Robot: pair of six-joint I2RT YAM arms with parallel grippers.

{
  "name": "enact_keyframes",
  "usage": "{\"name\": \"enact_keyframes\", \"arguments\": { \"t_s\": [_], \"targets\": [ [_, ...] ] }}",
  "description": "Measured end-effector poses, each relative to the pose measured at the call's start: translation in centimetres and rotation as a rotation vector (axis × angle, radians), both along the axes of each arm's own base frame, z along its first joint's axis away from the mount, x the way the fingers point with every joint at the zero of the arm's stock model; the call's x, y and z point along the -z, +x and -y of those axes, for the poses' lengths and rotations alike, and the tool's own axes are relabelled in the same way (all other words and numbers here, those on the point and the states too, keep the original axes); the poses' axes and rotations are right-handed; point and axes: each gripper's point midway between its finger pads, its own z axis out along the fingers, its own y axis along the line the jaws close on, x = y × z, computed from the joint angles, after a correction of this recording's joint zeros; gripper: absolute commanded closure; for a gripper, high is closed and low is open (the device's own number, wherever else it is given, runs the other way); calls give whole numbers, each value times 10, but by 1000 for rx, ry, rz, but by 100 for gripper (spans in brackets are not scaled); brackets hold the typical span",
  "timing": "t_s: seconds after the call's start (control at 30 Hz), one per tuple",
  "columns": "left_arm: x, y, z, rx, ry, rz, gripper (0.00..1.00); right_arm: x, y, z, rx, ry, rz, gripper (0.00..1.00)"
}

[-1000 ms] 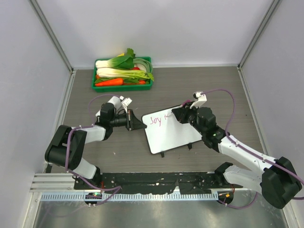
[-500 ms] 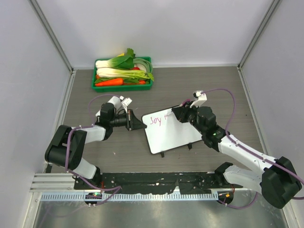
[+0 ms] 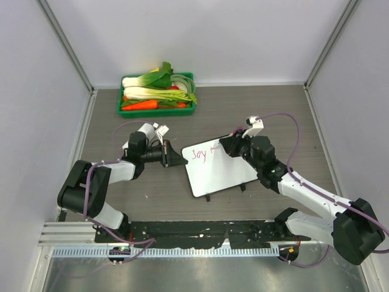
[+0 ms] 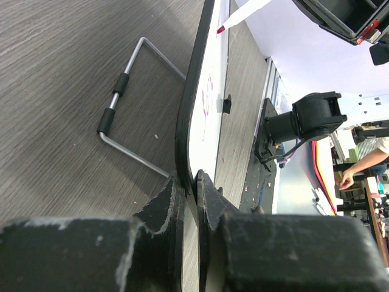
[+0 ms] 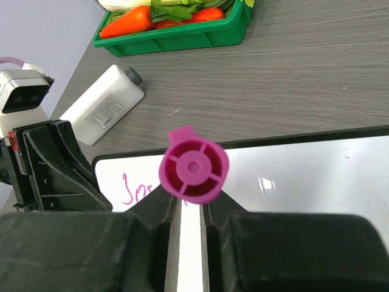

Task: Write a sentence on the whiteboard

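We see the whiteboard (image 3: 222, 171) lying near the middle of the table (image 3: 273, 115), tilted, between the two arms and well apart from the green tray (image 3: 157, 112) of vegetables at the far edge. The left gripper (image 3: 178, 157) is nearly closed, its jaws pinching the board's left edge (the left wrist view shows the thin dark rim caught between the fingers (image 4: 164, 204)). A wire leg (image 4: 121, 91) sticks out from the board's underside onto the table. The right gripper (image 3: 226, 146) is clamped narrow on a marker (image 5: 194, 172), whose pink end cap faces the wrist camera and whose tip meets the board near its top edge. The sentence (image 3: 200, 154) so far is a few pink letters at the board's upper left.
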Motion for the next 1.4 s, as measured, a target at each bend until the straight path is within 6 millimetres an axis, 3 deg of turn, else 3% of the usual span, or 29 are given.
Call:
{"name": "enact_keyframes", "arguments": {
  "t_s": [0.77,1.4],
  "targets": [
    [1,0,0,0,0,-1,100,9,-9,4,-12,-2,-10,98],
    [1,0,0,0,0,-1,100,-3,6,6,49,-4,9,99]
  ]
}}
